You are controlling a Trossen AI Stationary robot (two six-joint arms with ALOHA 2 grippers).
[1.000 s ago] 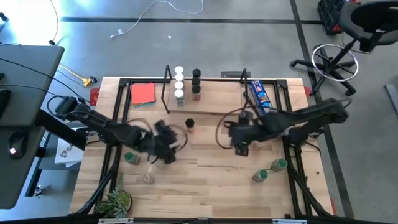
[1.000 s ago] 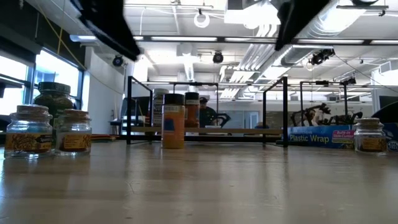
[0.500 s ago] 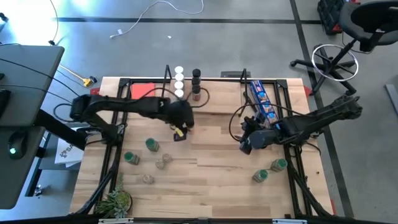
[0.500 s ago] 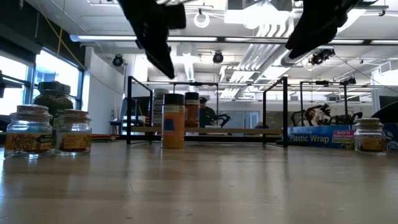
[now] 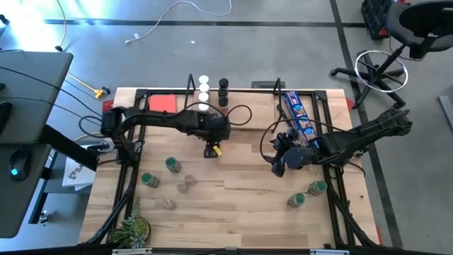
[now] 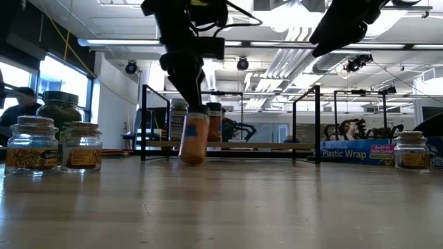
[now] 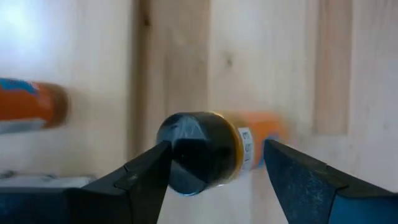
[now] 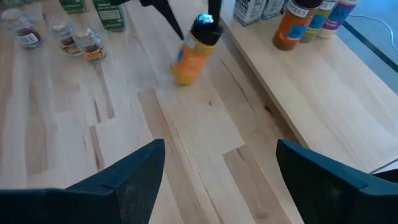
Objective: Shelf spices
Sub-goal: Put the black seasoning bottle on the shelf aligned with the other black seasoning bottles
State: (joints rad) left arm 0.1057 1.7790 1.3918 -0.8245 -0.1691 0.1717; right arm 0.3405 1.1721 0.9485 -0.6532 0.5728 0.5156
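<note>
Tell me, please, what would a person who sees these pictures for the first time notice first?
The eye goes first to the left gripper, which has its fingers around the black lid of a tilted orange spice jar just in front of the shelf. Next come the white-lidded and black-lidded jars already lined up on the shelf, and the right gripper, which hangs open over bare table near the blue plastic wrap box.

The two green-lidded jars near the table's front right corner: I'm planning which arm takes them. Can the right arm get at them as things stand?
Probably yes. The right pincer hangs open and empty, the green-lidded jars stand close by, and nothing lies between them.
</note>
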